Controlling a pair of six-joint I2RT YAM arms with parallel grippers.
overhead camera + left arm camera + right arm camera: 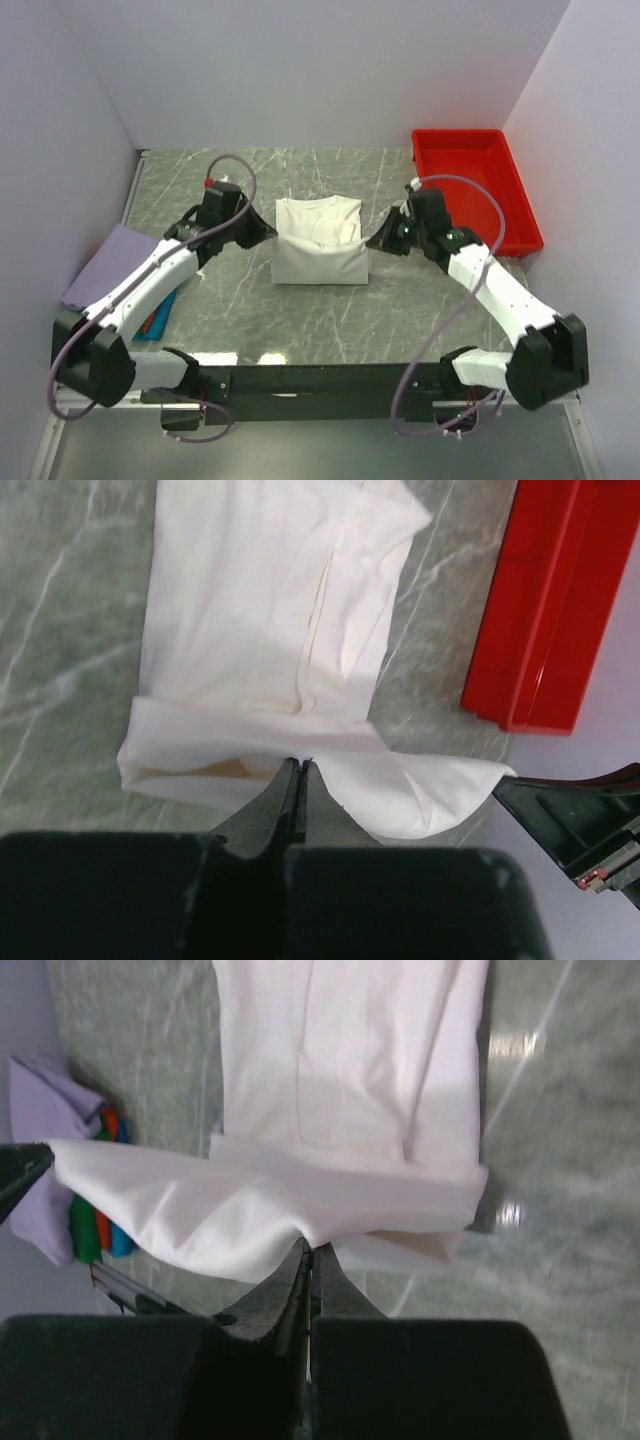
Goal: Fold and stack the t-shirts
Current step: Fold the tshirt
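Mid-frame, left gripper [267, 232] and right gripper [376, 242] each pinch one flap corner of the white t-shirt [318, 255], probably so the fold lands square.

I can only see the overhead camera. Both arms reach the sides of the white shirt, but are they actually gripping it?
Observer: Yes for the left one. Its wrist camera shows the left jaws shut, pinching the shirt at its edge.
Operator: And the right arm?
Observer: Its wrist camera shows the right jaws shut on the opposite edge in the same way.
Operator: Is anything tucked under that purple cloth on the left?
Observer: The right wrist camera shows a green layer peeking out from beneath the lavender shirt.
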